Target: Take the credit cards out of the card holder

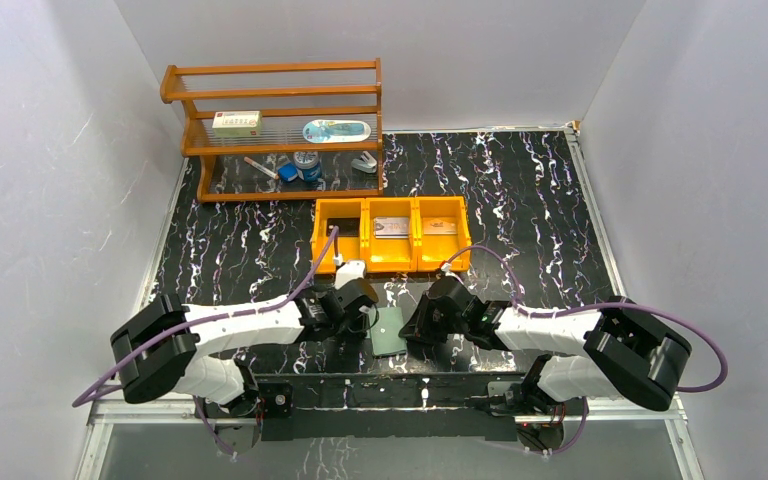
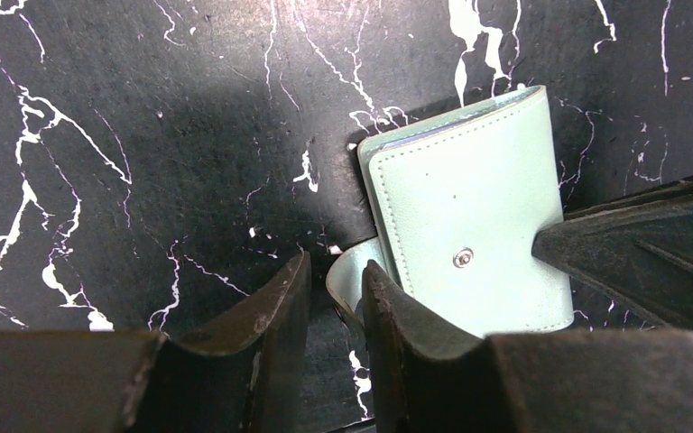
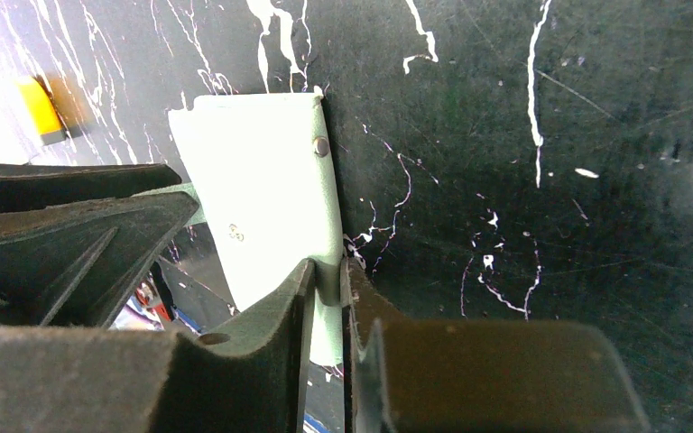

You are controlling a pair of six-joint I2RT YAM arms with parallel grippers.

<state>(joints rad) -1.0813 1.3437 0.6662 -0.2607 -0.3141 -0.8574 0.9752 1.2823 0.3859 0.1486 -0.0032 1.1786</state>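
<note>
The card holder point(image 1: 390, 332) is laid folded on the black marbled table point(image 1: 520, 200), close to the near edge, between the two grippers. Its right edge is clamped by the right gripper point(image 3: 328, 271). The left gripper point(image 2: 334, 271) is narrowed around the holder's small strap point(image 2: 350, 281); whether the strap is pinched cannot be told. Farther off, a silver-grey card point(image 1: 392, 228) and a tan card point(image 1: 440, 228) are seen in the orange tray's point(image 1: 392, 265) middle and right compartments.

Pale green flat card holder point(image 2: 469, 198): smooth matt leather-like skin, stitched edges, shiny metal snap stud point(image 2: 463, 259). Black white-veined tabletop point(image 2: 144, 135): slightly glossy. Orange three-compartment tray point(image 1: 390, 266): smooth plastic.
</note>
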